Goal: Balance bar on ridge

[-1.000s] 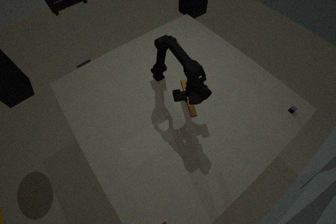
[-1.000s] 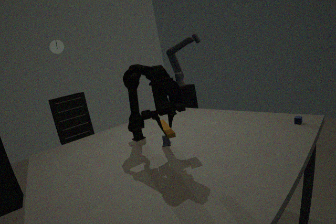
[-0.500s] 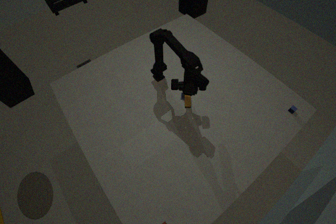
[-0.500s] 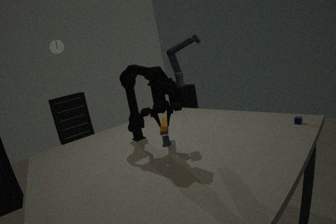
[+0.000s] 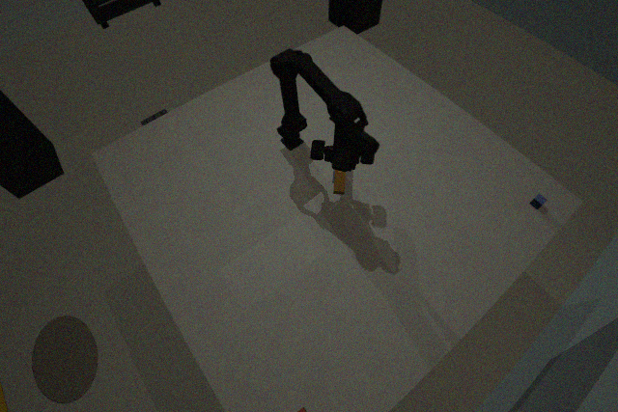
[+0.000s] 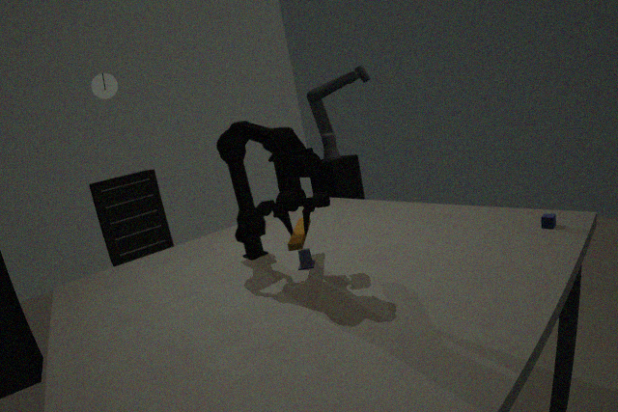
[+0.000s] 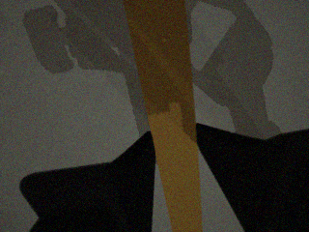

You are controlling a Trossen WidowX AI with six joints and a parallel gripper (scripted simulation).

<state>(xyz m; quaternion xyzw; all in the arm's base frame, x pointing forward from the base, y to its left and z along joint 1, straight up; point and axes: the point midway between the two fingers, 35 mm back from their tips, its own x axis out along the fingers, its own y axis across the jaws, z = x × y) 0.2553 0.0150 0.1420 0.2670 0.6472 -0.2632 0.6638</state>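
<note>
Bar [image 5: 339, 181] [image 6: 298, 234] [image 7: 169, 97] clamped between the fingers of the gripper [image 5: 345, 168] [image 6: 299, 233] [image 7: 173, 132], held above the table [image 5: 279, 297] [image 6: 199, 338] [image 7: 72, 116]. Ridge [image 6: 305, 259] seen just below in the exterior view, about 5 o'clock of the bar; hidden from above. Likely step: alignment over the ridge. Next, bar midpoint to be centred crosswise, levelled, lowered gently; release only once weight is carried.

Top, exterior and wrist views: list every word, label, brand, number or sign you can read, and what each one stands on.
None: no readable text in any of the three views.
Round wall disc: one dark line, no numerals that can be made out.
Dark slatted panel: pale stripes, not lettering.
Orange bar: no marking legible.
Arm: too dark to tell.
</note>
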